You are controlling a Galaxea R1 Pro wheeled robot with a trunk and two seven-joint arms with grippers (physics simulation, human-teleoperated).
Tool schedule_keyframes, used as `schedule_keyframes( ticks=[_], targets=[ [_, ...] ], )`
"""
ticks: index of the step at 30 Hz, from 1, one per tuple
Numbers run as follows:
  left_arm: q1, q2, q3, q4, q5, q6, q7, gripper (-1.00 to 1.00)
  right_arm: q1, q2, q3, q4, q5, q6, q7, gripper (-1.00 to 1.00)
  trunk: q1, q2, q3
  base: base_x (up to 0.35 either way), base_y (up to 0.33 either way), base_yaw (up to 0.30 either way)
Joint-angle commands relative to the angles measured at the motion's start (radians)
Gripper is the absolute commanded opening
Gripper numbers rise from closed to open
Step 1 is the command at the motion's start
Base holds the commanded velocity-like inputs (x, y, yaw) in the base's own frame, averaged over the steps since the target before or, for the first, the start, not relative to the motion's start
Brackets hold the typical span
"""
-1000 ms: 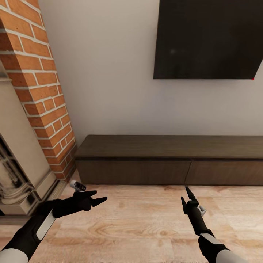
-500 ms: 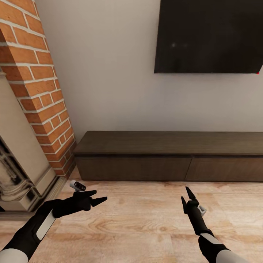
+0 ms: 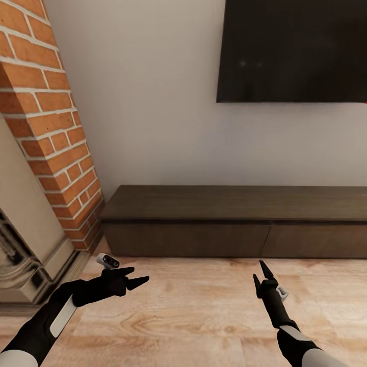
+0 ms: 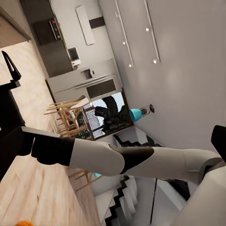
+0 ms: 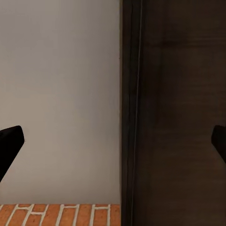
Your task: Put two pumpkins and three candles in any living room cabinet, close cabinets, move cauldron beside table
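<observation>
— Facing the long dark cabinet (image 3: 239, 219), what does the robot have before it?

— The cabinet runs along the foot of the pale wall, its two wide drawer fronts flush and shut. Above the cabinet hangs a black screen (image 3: 293, 51); to the cabinet's left end stands a red brick column (image 3: 48, 117) with a pale stone fireplace surround (image 3: 25, 239) beside it. Light wooden floor (image 3: 204, 316) lies in front of the cabinet.

— And the arms?

— Both are held low over the floor, short of the cabinet and apart from it. The left gripper (image 3: 133, 278) points across toward the right arm's side, fingers spread a little and holding nothing. The right gripper (image 3: 261, 279) points up toward the cabinet front; in the right wrist view its two dark fingertips (image 5: 10, 141) sit far apart with the cabinet's edge (image 5: 179, 113) between them, so it is wide and empty.

— Any task items besides the cabinet?

— A sliver of orange (image 4: 23, 223) sits on the floor at the edge of the left wrist view, too cropped to name. That view also shows the right arm (image 4: 94, 153) and a distant kitchen (image 4: 80, 75).
</observation>
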Motion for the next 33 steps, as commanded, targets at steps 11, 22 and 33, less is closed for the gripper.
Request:
schedule_keyframes(
  ticks=[11, 22, 33],
  targets=[
    [-0.001, 0.000, -0.003, 0.000, 0.001, 0.010, -0.004, 1.00, -0.001, 0.000, -0.008, 0.008, 0.001, 0.024, 0.001, 1.00, 0.000, 0.000, -0.001, 0.217, 0.000, 0.000],
    [-0.001, -0.002, -0.003, 0.000, 0.001, 0.010, -0.004, 1.00, -0.001, 0.000, -0.008, 0.008, 0.001, 0.024, 0.000, 1.00, 0.000, 0.000, -0.001, 0.193, 0.000, 0.000],
    [-0.001, -0.003, -0.003, 0.000, 0.001, 0.010, -0.004, 1.00, -0.001, 0.000, -0.008, 0.008, 0.001, 0.024, -0.002, 1.00, 0.000, 0.000, -0.001, 0.232, 0.000, 0.000]
  ],
)
